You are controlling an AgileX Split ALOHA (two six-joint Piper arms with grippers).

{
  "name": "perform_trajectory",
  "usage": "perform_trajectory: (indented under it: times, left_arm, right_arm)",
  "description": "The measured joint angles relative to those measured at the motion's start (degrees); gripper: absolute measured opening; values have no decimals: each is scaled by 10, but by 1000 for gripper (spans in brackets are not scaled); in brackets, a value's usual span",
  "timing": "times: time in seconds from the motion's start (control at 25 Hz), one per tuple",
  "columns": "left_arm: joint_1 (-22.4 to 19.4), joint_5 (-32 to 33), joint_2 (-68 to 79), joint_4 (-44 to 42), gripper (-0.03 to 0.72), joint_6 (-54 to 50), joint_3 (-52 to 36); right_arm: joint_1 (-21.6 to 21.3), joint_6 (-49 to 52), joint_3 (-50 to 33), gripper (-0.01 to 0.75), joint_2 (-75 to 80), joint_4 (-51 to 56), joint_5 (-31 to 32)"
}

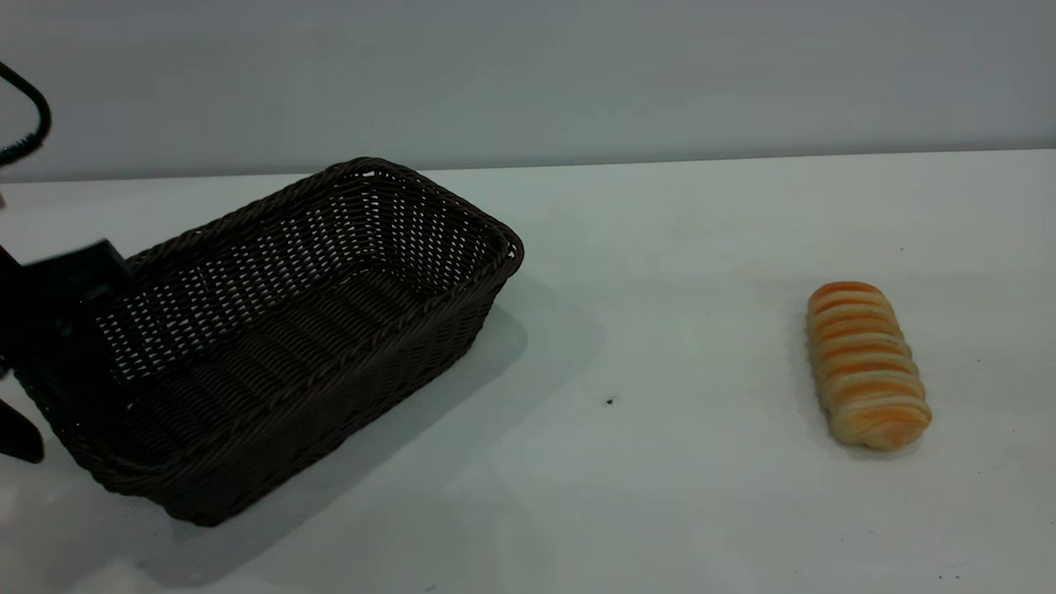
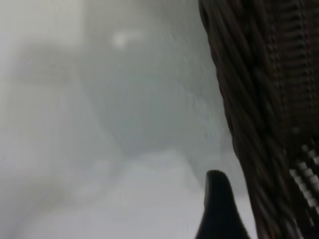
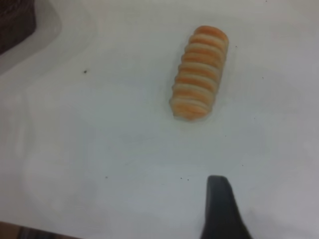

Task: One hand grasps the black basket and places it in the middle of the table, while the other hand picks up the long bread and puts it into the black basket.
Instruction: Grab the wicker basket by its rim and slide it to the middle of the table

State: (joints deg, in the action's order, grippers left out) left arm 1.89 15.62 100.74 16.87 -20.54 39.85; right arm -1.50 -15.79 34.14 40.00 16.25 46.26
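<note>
The black basket (image 1: pixel 313 330) stands on the white table (image 1: pixel 660 462) at the left, one long side facing the front. My left gripper (image 1: pixel 49 388) is at the basket's left end and straddles its short wall. One finger (image 2: pixel 218 204) is outside the braided rim (image 2: pixel 239 124) with a thin strip of table between them, so the jaws stand open; the other finger is hidden. The long bread (image 1: pixel 866 365) lies alone at the right. My right gripper (image 3: pixel 264 204) hovers above the table a short way from the bread (image 3: pixel 199 72), open and empty, with one finger (image 3: pixel 219 209) showing.
A corner of the basket (image 3: pixel 15 25) shows at the edge of the right wrist view. A small dark speck (image 1: pixel 610 401) lies on the table between basket and bread. A grey wall stands behind the table's far edge.
</note>
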Motion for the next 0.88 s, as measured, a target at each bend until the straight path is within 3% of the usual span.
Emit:
perform_trajectory:
  times: [0.16, 0.32, 0.4, 0.52, 0.56, 0.76, 0.88]
  left_arm:
    - [0, -55, 60, 15, 548, 1, 12]
    - [5, -60, 119, 22, 524, 17, 51]
    - [8, -57, 130, 23, 440, 23, 62]
    - [9, -58, 131, 49, 162, 9, 72]
    - [9, -62, 128, 51, 128, 15, 76]
    - [13, -31, 84, 54, 134, 42, 77]
    - [24, 7, 58, 48, 134, 118, 104]
  right_arm:
    - [0, 0, 0, 464, 0, 0, 0]
    - [0, -1, 0, 464, 0, 0, -2]
    - [0, -1, 0, 464, 0, 0, -4]
    - [0, -1, 0, 464, 0, -1, -4]
    - [0, -1, 0, 464, 0, -4, -4]
    - [0, -1, 0, 465, 0, -12, -3]
    - [0, -1, 0, 465, 0, -13, -3]
